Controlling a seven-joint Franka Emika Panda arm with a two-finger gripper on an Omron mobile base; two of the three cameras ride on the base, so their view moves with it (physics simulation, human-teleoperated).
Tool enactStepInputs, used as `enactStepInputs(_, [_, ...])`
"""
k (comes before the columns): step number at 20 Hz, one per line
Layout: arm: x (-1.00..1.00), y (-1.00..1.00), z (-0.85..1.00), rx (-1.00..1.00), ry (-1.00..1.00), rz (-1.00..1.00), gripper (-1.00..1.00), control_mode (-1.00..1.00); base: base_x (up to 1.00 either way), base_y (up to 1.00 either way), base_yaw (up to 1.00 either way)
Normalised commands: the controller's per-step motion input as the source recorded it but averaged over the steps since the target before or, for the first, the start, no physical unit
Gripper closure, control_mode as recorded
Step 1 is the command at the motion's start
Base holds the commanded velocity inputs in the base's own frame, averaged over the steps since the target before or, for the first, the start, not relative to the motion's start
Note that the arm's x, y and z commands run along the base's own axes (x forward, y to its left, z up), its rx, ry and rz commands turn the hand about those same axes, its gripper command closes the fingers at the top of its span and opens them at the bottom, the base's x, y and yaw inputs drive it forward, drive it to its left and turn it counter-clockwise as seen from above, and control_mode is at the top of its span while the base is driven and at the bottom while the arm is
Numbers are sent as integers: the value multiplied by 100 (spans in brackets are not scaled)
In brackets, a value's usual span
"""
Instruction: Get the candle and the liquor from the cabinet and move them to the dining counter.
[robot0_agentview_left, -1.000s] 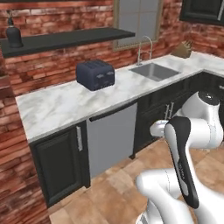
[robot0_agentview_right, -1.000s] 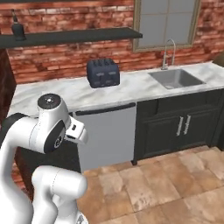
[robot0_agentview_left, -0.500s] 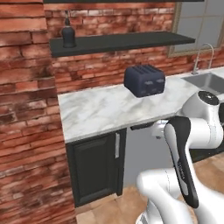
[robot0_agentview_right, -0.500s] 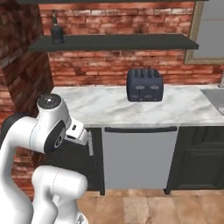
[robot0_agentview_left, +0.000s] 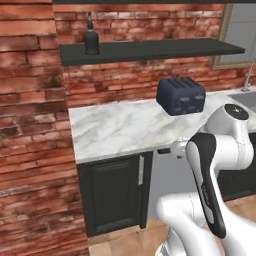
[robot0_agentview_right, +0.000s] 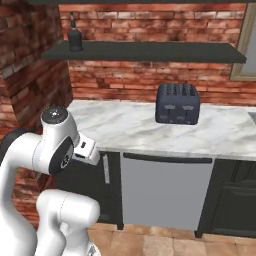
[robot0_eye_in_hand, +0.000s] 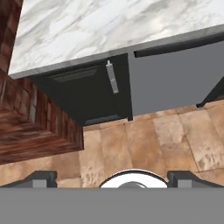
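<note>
The liquor (robot0_agentview_left: 91, 40) (robot0_agentview_right: 75, 39) is a squat black bottle with a thin neck. It stands at the left end of the cabinet's dark grey shelf board (robot0_agentview_left: 150, 50) (robot0_agentview_right: 145, 51), against the red brick back. My gripper (robot0_eye_in_hand: 113, 179) is open with nothing between its fingertips (robot0_eye_in_hand: 41, 178). It hangs low in front of the worktop and points down at the cupboard fronts and the floor, well below the shelf. The candle and the dining counter are out of view.
A dark blue toaster (robot0_agentview_left: 181, 96) (robot0_agentview_right: 177, 103) sits on the marble worktop (robot0_agentview_left: 120, 132) (robot0_agentview_right: 125, 125) under the shelf. A brick pillar (robot0_agentview_left: 30, 130) (robot0_eye_in_hand: 30, 127) juts out at the left. Below are a black cupboard door (robot0_agentview_left: 112, 195) (robot0_eye_in_hand: 87, 94), a grey appliance front (robot0_agentview_right: 165, 192) and tiled floor (robot0_eye_in_hand: 144, 144).
The whole picture has slid right and grown larger, so the base has turned left and come nearer. The sink has mostly left view and the brick pillar has come in. The arm's pose is unchanged.
</note>
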Motion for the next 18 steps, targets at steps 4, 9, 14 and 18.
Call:
enactStepInputs(4, [0, 0, 0, 0, 0, 0, -100, 100, 48, -28, -3])
enactStepInputs(9, [0, 0, 0, 0, 0, 0, -100, 100, 62, -13, -1])
enactStepInputs(14, [0, 0, 0, 0, 0, 0, -100, 100, 59, -3, 4])
enactStepInputs(18, [0, 0, 0, 0, 0, 0, -100, 100, 48, 0, 23])
